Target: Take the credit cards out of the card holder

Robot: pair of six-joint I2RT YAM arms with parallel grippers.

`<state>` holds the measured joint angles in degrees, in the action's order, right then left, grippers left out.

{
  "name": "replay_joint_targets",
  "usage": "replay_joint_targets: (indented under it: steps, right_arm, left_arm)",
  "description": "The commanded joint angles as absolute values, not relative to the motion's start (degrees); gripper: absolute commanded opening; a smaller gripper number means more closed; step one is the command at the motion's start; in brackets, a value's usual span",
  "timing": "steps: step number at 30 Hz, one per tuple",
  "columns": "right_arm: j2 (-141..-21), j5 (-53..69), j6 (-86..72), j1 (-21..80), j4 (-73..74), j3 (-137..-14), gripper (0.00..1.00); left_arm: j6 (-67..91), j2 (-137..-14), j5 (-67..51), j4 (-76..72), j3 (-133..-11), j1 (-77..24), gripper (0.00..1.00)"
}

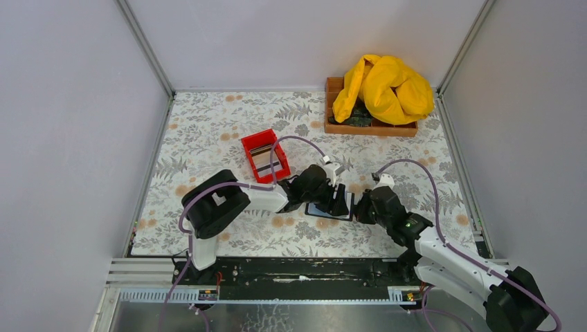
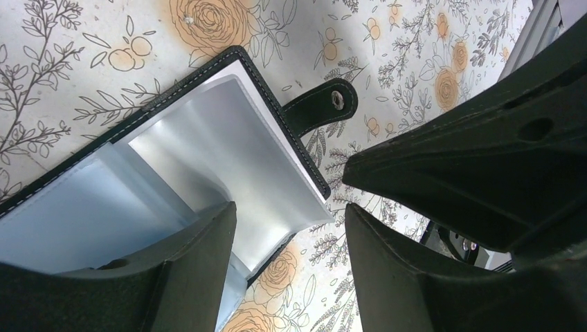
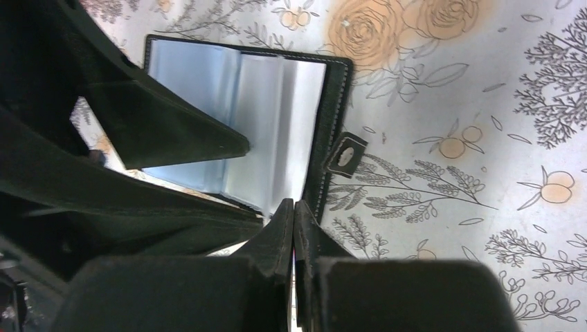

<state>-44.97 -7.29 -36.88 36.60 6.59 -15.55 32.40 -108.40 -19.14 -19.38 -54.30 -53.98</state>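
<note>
Card holder (image 3: 277, 104) open just below middle of frame, left gripper (image 2: 289, 211) spread over its pages, right gripper (image 3: 294, 207) clenched at its right edge.

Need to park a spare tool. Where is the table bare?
Bare cloth: far left, between wall and the small red plastic bin; also between that bin and the brown wooden tray. Crowded: near centre, left pincer and right pincer over the flat black card holder.

Both arms bent inward toward the overhead view's centre, left gripper (image 1: 340, 204) jaws parted, right gripper (image 1: 358, 207) fingers pressed together, tips close.
</note>
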Motion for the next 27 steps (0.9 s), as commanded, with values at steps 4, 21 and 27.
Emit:
replay_joint_targets:
  steps: [4, 21, 27]
  right_arm:
    - [-44.97, -3.28, -36.27, 36.47, 5.53, -21.32, 0.00]
    - [-52.64, -1.71, -35.19, 36.47, -0.56, -21.95, 0.00]
    - [-55.64, -0.45, -34.99, 36.48, -4.59, -20.83, 0.00]
  left_arm:
    - [33.97, -109.90, -19.17, -23.05, -54.93, -54.58, 0.67]
    - [33.63, -110.47, -24.42, -26.15, -54.49, -54.56, 0.95]
    - [32.24, -108.97, -22.99, -24.67, -54.12, -54.50, 0.69]
